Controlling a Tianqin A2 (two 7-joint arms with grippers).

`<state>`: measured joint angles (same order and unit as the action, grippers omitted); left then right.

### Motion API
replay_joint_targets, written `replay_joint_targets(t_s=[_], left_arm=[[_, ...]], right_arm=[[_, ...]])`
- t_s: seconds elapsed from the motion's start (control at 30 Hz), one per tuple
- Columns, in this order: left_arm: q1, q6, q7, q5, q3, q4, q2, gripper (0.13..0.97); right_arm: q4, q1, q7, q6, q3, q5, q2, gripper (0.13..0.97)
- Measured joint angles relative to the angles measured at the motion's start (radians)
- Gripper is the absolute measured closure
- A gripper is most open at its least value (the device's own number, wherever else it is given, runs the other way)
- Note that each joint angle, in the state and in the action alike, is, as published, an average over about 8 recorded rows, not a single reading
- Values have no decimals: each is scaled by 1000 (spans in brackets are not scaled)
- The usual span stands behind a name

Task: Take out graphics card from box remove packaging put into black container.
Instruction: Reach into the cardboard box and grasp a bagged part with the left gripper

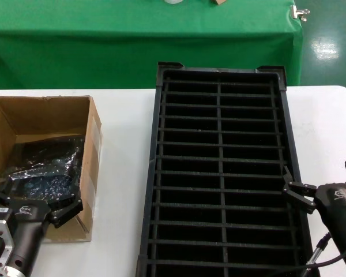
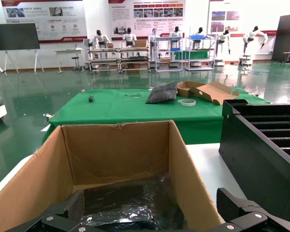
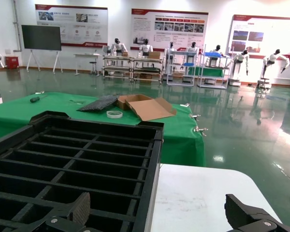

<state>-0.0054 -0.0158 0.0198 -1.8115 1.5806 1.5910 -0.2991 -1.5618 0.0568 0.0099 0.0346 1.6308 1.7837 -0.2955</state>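
The brown cardboard box [image 1: 23, 118] stands open on the left of the white table. In it lies the crinkly silvery packaging [image 1: 43, 170], also seen in the left wrist view [image 2: 121, 208]. The graphics card is hidden. My left gripper [image 1: 40, 197] hangs open over the box's near right corner, one finger above the bag and the other outside the box wall [image 2: 193, 183]. The black container [image 1: 157, 150] lies lengthwise mid-table with its slots bare. My right gripper [image 1: 322, 180] is open and holds nothing. It straddles the container's right rim [image 3: 150, 169] near the front.
Bare white tabletop [image 1: 124, 173] lies between box and container, and more [image 1: 326, 127] right of the container. Behind stands a green-covered table [image 1: 75, 52] with a flattened carton [image 3: 147, 107], a tape roll [image 3: 114, 114] and a dark mat [image 3: 99, 103].
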Motion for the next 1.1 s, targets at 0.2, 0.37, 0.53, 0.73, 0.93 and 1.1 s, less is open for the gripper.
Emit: replay_joint_targets(t_s=[0.2,0.37,0.53,0.73,0.93,1.1], left_arm=[[0,0,0,0,0,0,0,132],[0,0,0,0,0,0,0,132],[0,0,0,0,0,0,0,132],[-1,-10,8,3,-18,9,6,132],[-6,-52,45,0,-89,64,17,132],[-17,-73,85,-7,-156,135,-6,132]], right_arm=[[0,0,0,0,0,0,0,129],[0,0,0,0,0,0,0,129],[0,0,0,0,0,0,0,129],[0,0,0,0,0,0,0,129],[0,0,0,0,0,0,0,129],[0,0,0,0,0,0,0,129]])
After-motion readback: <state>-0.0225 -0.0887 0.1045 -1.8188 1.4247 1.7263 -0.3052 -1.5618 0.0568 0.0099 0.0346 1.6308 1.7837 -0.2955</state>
